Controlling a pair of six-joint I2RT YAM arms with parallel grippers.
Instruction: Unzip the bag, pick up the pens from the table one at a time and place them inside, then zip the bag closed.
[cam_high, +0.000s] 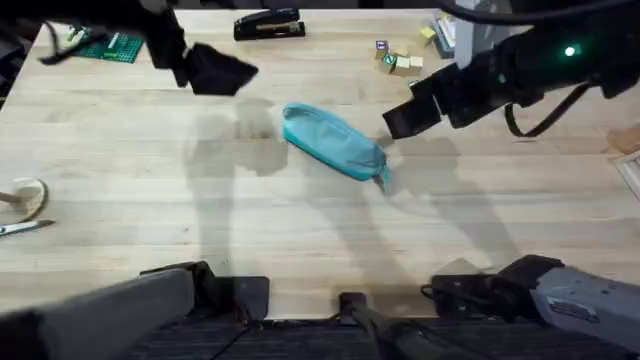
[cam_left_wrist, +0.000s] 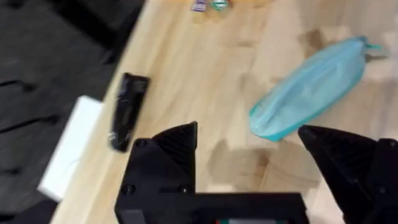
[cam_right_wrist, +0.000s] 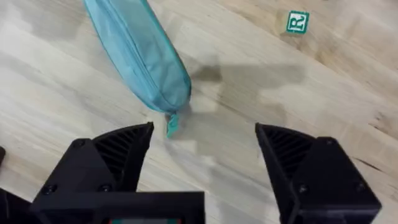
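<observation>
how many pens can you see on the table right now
0. None lies loose on the table; the teal bag sits mid-table with its zipper looking closed, so any could be hidden inside.

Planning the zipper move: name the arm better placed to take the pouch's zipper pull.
Right, probably. The right hand is open beside the teal pouch's pull tab; the left hand hangs near the opposite end.

My arms are matte black. The right arm carries a small green light and a looping black cable. Each claw has wedge-shaped black fingers with ribbed inner faces. Grey housings cover both bases.
</observation>
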